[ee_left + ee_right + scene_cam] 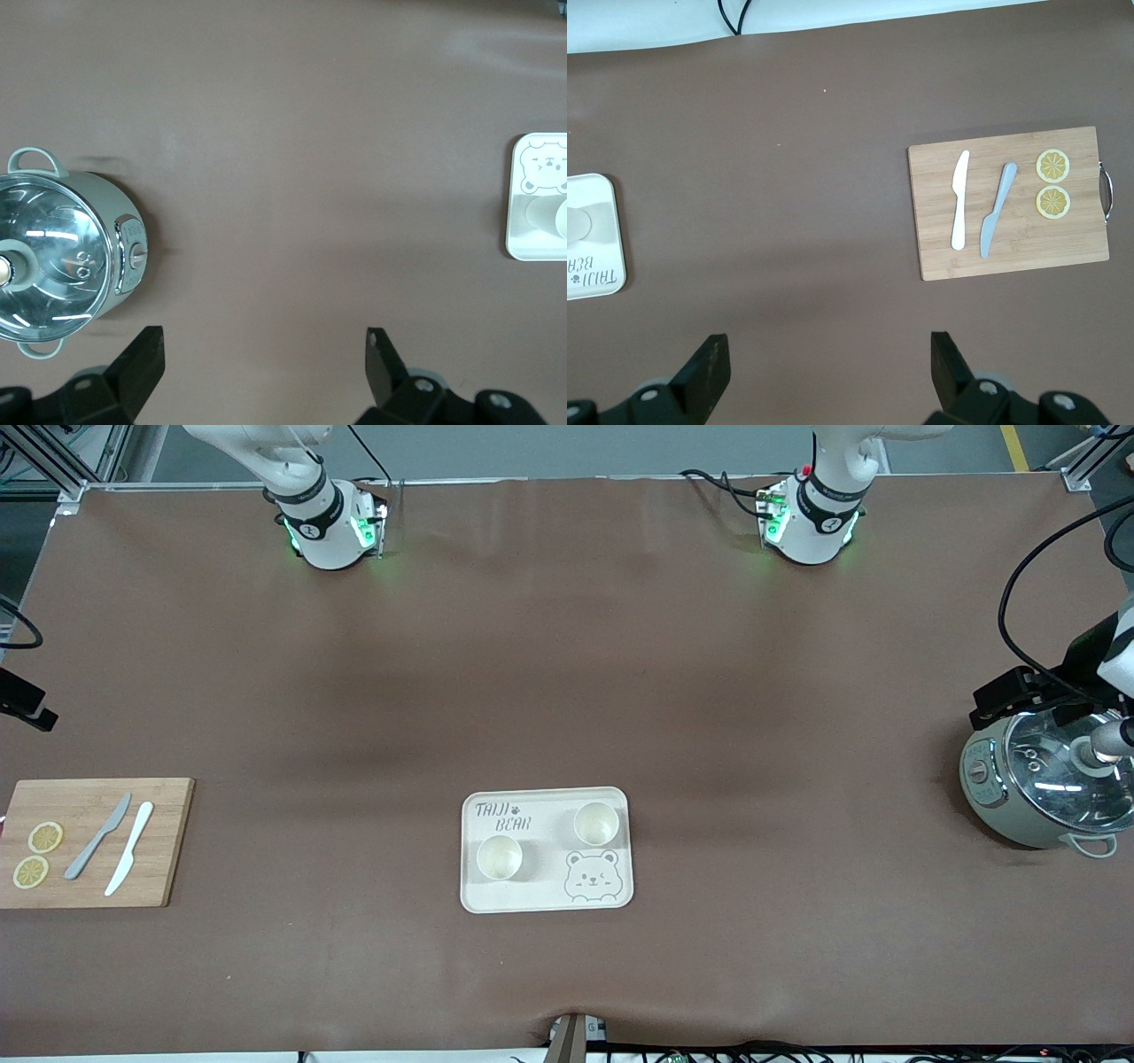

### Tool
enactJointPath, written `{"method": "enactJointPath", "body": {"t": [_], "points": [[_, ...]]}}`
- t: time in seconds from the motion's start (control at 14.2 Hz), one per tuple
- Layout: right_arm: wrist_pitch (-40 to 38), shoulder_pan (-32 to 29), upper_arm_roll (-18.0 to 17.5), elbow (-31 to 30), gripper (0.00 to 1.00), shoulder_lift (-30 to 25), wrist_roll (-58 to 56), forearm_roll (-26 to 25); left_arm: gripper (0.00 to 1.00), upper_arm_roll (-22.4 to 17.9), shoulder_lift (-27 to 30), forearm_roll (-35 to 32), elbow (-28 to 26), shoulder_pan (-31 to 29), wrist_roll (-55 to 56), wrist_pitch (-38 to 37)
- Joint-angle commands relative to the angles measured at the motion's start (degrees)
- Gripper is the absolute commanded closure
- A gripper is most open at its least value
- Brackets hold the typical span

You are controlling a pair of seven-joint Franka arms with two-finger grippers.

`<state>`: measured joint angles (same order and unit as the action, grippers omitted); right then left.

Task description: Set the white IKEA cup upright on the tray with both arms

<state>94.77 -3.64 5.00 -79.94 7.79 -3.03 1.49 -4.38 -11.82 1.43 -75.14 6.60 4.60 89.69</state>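
Note:
The cream tray (540,887) with lettering lies near the middle of the table, toward the front camera. Two white cups stand upright on it, one (499,857) below the lettering and one (595,823) above the bear face. My left gripper (261,343) is open and empty, high over bare table beside the pot; the tray's edge (523,243) shows in its view. My right gripper (826,347) is open and empty, high over bare table between the tray (598,261) and the cutting board.
A sage-green pot (1045,788) with a glass lid stands at the left arm's end, also in the left wrist view (62,257). A wooden cutting board (168,841) with two knives and two lemon slices lies at the right arm's end, also in the right wrist view (1019,257).

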Motion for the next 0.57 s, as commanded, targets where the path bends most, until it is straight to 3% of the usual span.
{"method": "enactJointPath", "body": {"t": [0.0,0.49], "points": [[-0.03,-0.32,-0.17,1.10,0.00,0.38,-0.57,-0.09,0.00,0.16,0.48,-0.73,-0.09,-0.27,0.15,-0.39],[0.68,-0.49,-0.17,1.19,0.00,0.38,-0.57,-0.09,0.00,0.16,0.39,-0.64,-0.09,-0.28,0.15,-0.39]]}}
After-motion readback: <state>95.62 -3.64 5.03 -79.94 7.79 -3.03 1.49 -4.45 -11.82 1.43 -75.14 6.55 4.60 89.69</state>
